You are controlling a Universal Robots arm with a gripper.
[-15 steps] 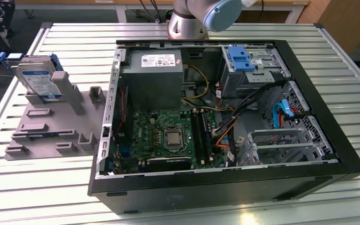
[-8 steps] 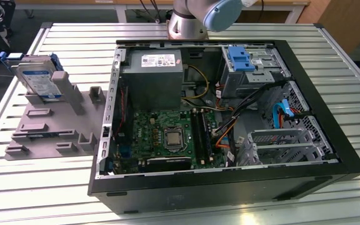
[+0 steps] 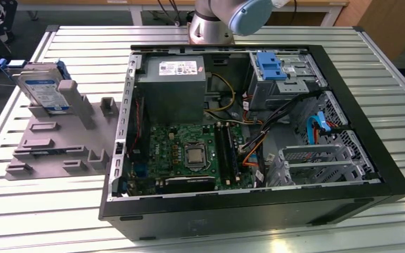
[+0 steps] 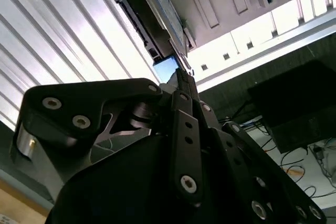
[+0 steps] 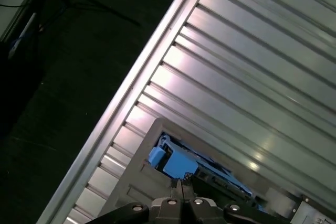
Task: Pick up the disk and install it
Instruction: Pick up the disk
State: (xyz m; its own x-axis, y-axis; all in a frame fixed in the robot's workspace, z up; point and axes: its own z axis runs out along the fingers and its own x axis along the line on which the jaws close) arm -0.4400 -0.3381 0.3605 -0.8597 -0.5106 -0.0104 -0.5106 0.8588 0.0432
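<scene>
Gripper (image 4: pixel 181 77) is narrow in both wrist views, tips pressed together with nothing between them. Just past the tips is the disk (image 4: pixel 157 11), untouched. It stands on edge, leaning in a slot of the grey fixture (image 4: pixel 220 3), which lies on the slatted table (image 4: pixel 47 40). In the exterior view the disk is at 10 o'clock from the open case (image 3: pixel 371 163), well apart from it and near the table's edge. The step in hand reads as the approach to the pick; nothing is installed yet. For a good pick, as I judge it, the tips must spread wider than the disk's thickness before reaching it. They should match the disk's tilt rather than the table. They should clamp the flat metal faces, not the blue rail (image 4: pixel 167 69), which looks likely to flex. The wrist views give the tip-to-disk line-up. The second wrist view adds the label face and the fixture's other slots. The first wrist view adds the table edge with dark floor (image 5: pixel 63 77) beyond. The exterior view gives the case interior: a blue bracket (image 3: pixel 269 66) at its 1 o'clock corner, a metal cage (image 3: pixel 315 158) at 4 o'clock, and the arm base (image 3: pixel 213 21) at 12 o'clock.
</scene>
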